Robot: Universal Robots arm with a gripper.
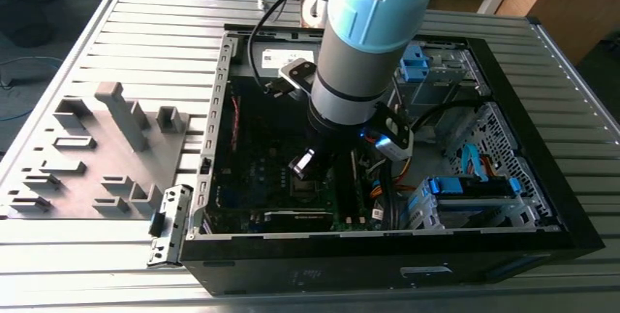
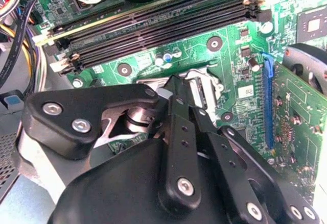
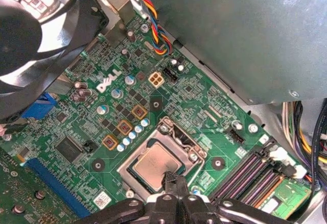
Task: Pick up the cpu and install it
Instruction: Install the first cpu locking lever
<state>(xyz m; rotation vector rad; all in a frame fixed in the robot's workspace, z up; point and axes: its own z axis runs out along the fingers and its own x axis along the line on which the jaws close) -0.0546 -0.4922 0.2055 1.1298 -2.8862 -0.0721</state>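
Gripper (image 3: 172, 183) hovering over socket (image 3: 162, 157), jaws fully closed at cpu (image 3: 153, 164) edge, holding nothing. Cpu lying flat in socket on motherboard (image 3: 204, 127). Likely light, rigid, smooth-topped, fragile underneath; best holding by opposite rims.
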